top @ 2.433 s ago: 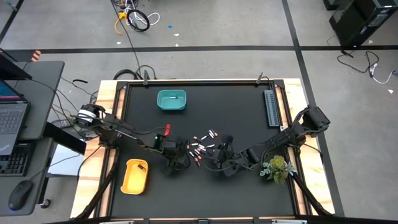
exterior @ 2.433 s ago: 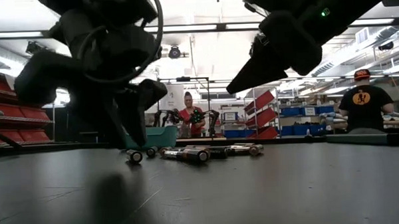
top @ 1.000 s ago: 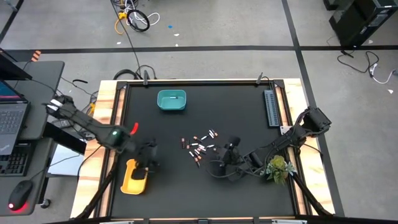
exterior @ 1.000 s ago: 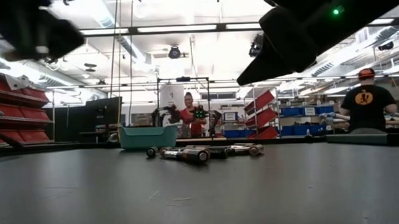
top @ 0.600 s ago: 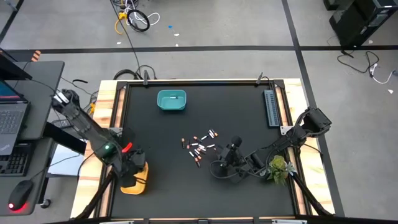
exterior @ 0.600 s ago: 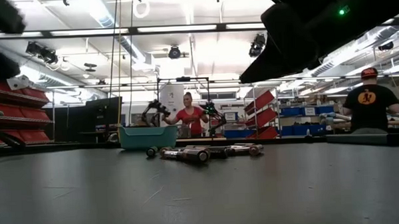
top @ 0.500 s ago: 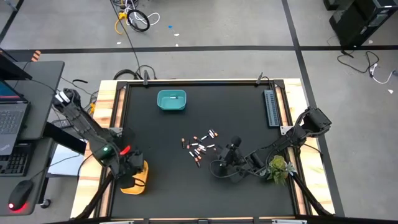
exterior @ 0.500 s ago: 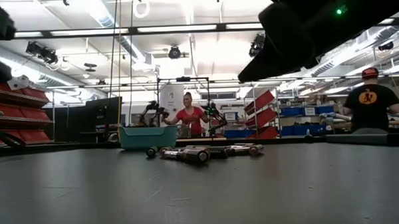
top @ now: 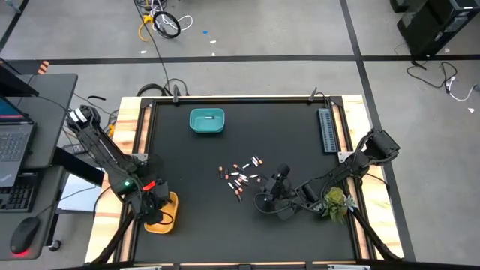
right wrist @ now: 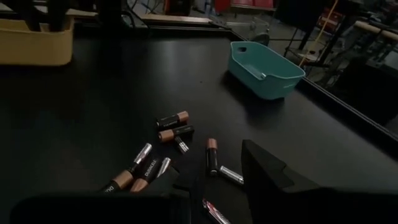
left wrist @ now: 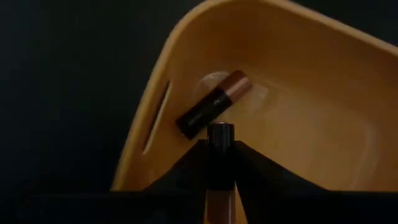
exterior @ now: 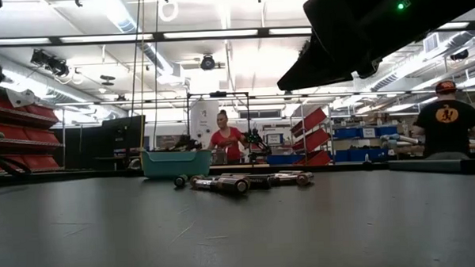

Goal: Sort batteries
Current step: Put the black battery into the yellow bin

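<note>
The left gripper (top: 159, 210) is now seen at the lower left of the high view, directly over the yellow bin (top: 171, 206), having been carried there from the middle of the table, where it stood beside the pile 2.4 s ago; over the last half second only a small drift is noted. In the left wrist view the fingers are clamped on a dark, copper-ended battery (left wrist: 220, 140), held end-on above the bin floor, and one battery (left wrist: 213, 104) is already seen lying inside the yellow bin (left wrist: 311, 124). A drop is judged to be imminent, not yet done. The pile of batteries (top: 241, 176) is left at the centre of the high view, slightly fewer at its left edge than before, so most of the sorting is judged to remain. The teal bin (top: 207, 121) sits at upper centre, with something pale in it that is too small to identify. The right gripper (top: 271, 200) is held low at the lower right of the pile, shifted a little since 2.4 s ago; its fingers are apart in the right wrist view, with nothing between them. Writing is seen on one battery label (right wrist: 150, 167) in the right wrist view but cannot be read; no brand can be confirmed. A grey ribbed strip (top: 328, 130) lies at the table's right edge.
</note>
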Controlling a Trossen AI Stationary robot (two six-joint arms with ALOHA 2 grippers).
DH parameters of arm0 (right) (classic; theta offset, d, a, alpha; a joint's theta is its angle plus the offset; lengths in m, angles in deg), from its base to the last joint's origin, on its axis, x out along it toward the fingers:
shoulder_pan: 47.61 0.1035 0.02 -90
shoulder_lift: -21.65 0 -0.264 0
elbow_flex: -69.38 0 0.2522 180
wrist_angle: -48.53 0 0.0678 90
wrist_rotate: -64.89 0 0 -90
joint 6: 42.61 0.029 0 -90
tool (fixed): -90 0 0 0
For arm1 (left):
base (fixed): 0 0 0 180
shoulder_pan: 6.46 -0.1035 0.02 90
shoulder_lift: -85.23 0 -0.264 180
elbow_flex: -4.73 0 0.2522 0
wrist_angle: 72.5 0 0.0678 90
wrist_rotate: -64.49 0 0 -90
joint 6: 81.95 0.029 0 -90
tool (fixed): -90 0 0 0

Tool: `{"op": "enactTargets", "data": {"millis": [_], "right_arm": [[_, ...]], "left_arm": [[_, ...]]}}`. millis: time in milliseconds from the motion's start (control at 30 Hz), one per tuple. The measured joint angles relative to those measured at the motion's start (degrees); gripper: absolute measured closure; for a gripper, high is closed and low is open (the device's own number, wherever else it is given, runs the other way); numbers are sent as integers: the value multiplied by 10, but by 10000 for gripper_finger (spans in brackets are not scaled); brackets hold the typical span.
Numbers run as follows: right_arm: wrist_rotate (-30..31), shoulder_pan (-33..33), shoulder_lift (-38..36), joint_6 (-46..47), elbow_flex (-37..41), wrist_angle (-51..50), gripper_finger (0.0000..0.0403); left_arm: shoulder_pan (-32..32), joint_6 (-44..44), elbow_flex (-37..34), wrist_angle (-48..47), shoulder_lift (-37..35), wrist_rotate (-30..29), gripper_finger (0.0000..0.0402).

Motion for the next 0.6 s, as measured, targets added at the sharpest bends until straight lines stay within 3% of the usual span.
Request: {"op": "enactTargets", "data": {"millis": [133, 300, 367, 467, 600], "right_arm": [[-4, 0, -6, -28, 0, 7, 311], [-11, 0, -35, -47, 0, 7, 311], [-25, -2, -48, -50, 0, -3, 311], [-55, -15, -69, -40, 0, -56, 311], [-140, -73, -96, 27, 0, -165, 311]], "left_arm": [[0, -2, 19, -16, 0, 16, 251], [0, 23, 112, -95, 0, 0, 235], [0, 41, 151, -124, -1, -35, 235], [-8, 87, 191, -148, -1, -132, 238], [-55, 191, 203, -148, -1, -240, 242]]}}
